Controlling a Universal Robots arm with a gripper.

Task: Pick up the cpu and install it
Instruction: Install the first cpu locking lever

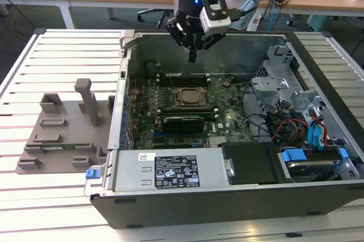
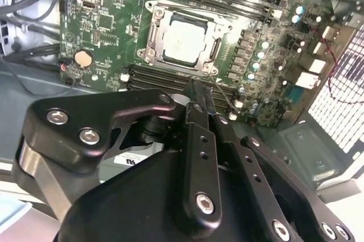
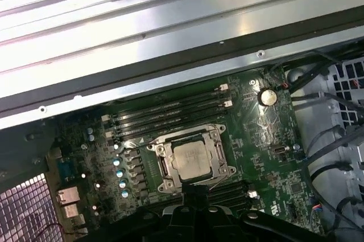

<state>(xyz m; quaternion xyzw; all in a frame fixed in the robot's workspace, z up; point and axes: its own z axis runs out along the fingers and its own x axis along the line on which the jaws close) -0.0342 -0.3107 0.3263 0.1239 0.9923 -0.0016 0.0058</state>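
Pincer (image 1: 193, 57), black, hangs from the arm at the upper middle of the exterior view, above the open computer case (image 1: 170, 208). Its fingers are pressed together to a point and grip nothing. Below it, in the middle of the frame, lies the green motherboard (image 1: 222, 91) with a dark metal-framed socket (image 1: 187, 97). In both wrist views the cpu (image 2: 185, 40) (image 3: 190, 159), a silvery square chip, sits flat inside the socket frame, between rows of long black memory slots (image 2: 170, 80). The fingertips are apart from the chip, above the board. At the exterior view's left, a grey moulded holder (image 1: 62, 128) rests on the white slatted tabletop (image 1: 57, 54).
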